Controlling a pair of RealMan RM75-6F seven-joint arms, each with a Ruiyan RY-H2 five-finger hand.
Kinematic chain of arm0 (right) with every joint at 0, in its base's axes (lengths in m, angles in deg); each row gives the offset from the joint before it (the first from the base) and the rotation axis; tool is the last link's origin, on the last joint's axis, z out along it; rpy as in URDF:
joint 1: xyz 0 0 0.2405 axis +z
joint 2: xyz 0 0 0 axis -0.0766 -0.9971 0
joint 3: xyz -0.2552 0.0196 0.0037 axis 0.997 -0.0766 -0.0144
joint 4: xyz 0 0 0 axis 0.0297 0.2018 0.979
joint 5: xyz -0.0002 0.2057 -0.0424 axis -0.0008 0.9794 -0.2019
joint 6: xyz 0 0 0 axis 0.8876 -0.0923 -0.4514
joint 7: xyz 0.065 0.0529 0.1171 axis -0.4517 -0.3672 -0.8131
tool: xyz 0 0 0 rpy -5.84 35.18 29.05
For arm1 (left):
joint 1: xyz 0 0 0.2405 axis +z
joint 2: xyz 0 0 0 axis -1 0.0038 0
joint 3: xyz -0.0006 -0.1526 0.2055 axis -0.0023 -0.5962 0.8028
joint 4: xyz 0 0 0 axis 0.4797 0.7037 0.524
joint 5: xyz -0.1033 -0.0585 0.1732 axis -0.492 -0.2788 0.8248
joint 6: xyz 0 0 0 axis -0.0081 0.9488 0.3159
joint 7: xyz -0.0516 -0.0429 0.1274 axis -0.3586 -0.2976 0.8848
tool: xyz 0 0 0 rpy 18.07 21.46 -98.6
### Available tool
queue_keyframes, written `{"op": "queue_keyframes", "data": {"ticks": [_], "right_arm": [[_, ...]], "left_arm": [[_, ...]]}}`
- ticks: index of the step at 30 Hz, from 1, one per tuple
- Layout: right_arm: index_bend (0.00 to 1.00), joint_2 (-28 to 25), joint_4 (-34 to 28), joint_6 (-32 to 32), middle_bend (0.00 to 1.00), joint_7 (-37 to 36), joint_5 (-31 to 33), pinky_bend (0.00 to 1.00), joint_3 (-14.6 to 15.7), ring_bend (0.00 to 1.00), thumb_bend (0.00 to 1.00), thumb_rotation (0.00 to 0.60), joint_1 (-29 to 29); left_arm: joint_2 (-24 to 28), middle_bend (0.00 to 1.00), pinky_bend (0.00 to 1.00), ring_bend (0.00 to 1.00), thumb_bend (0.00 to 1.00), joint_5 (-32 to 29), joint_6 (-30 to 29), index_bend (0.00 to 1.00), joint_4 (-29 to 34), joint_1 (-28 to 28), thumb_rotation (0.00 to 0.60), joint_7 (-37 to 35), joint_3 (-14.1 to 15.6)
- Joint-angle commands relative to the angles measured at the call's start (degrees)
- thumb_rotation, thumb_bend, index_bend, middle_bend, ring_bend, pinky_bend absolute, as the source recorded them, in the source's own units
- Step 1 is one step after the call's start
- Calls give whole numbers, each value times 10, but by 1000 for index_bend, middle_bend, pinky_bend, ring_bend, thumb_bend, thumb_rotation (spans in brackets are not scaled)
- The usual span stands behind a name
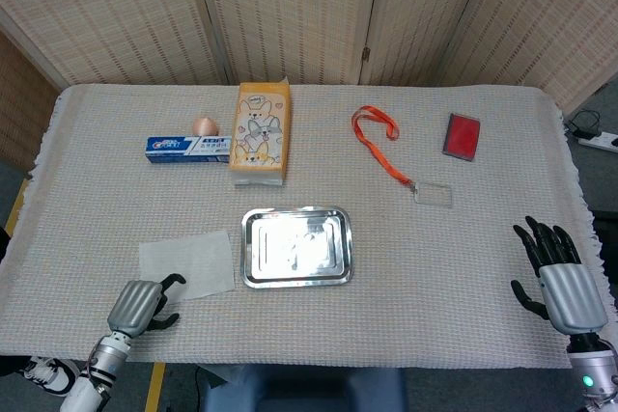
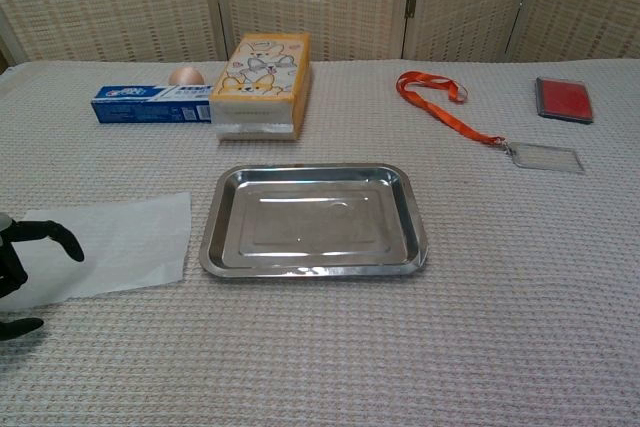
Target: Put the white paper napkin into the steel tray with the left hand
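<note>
The white paper napkin (image 1: 187, 264) lies flat on the woven cloth in the lower left of the head view, just beside the left edge of the steel tray (image 1: 295, 279), which is empty and sits a little below the middle of the frame. The two seem not to touch, only a narrow strip of cloth shows between them. The napkin is a little wider than it is deep, so its long axis runs left to right across the picture, pointing toward the tray. The left hand (image 1: 141, 304) is at the lower left corner of the napkin, its dark fingers (image 2: 50, 234) curled and apart over the near edge of the paper, holding nothing (I cannot tell if the fingertips already touch the sheet or only hover above it). So the napkin lies up and to the right from this hand, and the tray is further right on the same line. The right hand (image 1: 557, 277) is in the far lower right of the frame, fingers spread and empty, well apart from both napkin and tray; the left hand is clearly the nearer one. I think the coming move needs a pinch on the near corner, then a short carry to the right over the tray rim.
</note>
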Motion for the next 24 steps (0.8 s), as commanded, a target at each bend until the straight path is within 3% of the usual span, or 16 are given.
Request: {"op": "queue_keyframes", "data": {"ticks": [1, 6, 20, 24], "right_arm": [[0, -2, 0, -5, 0, -3, -2, 0, -1, 0, 404, 600, -2], [0, -4, 0, -7, 0, -7, -2, 0, -1, 0, 404, 600, -3], [0, -3, 2, -3, 0, -5, 0, 0, -1, 0, 405, 600, -2], [0, -2, 3, -2, 0, -6, 1, 0, -1, 0, 404, 600, -2]], "left_arm": [[-26, 1000, 1000, 1000, 286, -10, -1, 356, -22, -4, 600, 23, -5], [-67, 1000, 1000, 1000, 285, 0, -33, 371, -73, 1, 600, 67, -6], [-105, 1000, 1000, 1000, 287, 0, -52, 416, -128, -1, 600, 61, -12], [-112, 1000, 1000, 1000, 390, 1, -57, 456, -143, -2, 600, 56, -15]]}}
